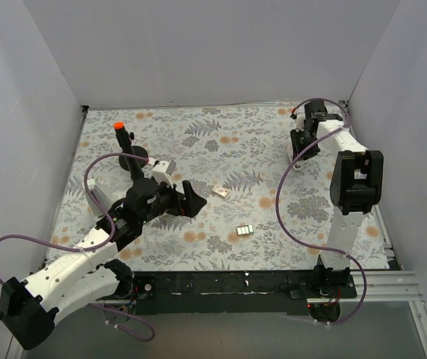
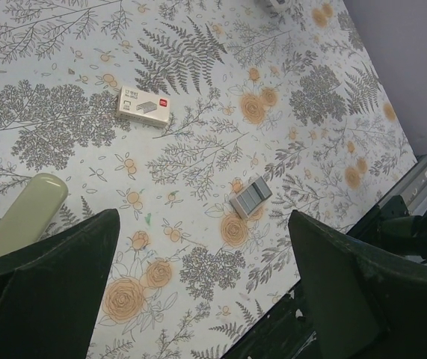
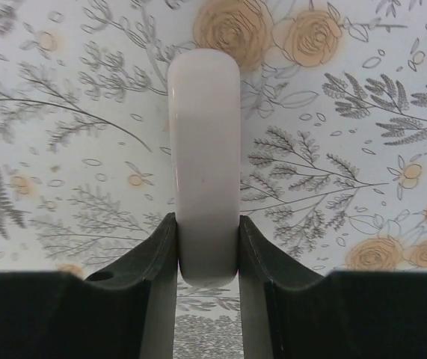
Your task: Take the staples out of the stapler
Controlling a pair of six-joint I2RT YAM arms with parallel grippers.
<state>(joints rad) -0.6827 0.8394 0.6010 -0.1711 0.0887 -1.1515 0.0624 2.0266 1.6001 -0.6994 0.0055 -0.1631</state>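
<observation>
1. A dark rail [image 1: 220, 284] runs along the near edge of the table [image 1: 220, 134], which is covered with a grey-and-orange floral cloth.
2. The staples [image 1: 244, 231] lie on the cloth in the near middle. They are a small, silvery, ridged block, and neither arm touches them.
3. Just left of the staples and slightly farther back, the left gripper [image 1: 191, 200] hovers, pointing to the right. Its claw is spread wide and holds nothing. In the left wrist view its two dark fingers [image 2: 56, 292] stand far apart, with the staples on the cloth beyond the gap between them.
4. Beside one finger of that claw lies a pale beige bar [image 2: 20, 215] with a rounded end. It is partly hidden, and I cannot tell what it is.
5. A little farther back, near the middle of the table, a small white box [image 1: 220, 191] lies flat, well apart from the staples.
6. At the far left a black post [image 1: 126, 146] stands upright on a round base, with an orange cap on top.
7. Farthest away, toward the far right corner, the right gripper [image 3: 206, 228] points down at the cloth. Its claw has narrowed onto the stapler [image 3: 204, 134], which looks like a pale, smooth, round-ended bar. In the right wrist view both dark fingers [image 3: 149, 262] press against its sides near one end. I cannot tell whether the stapler rests on the cloth or is lifted.
</observation>
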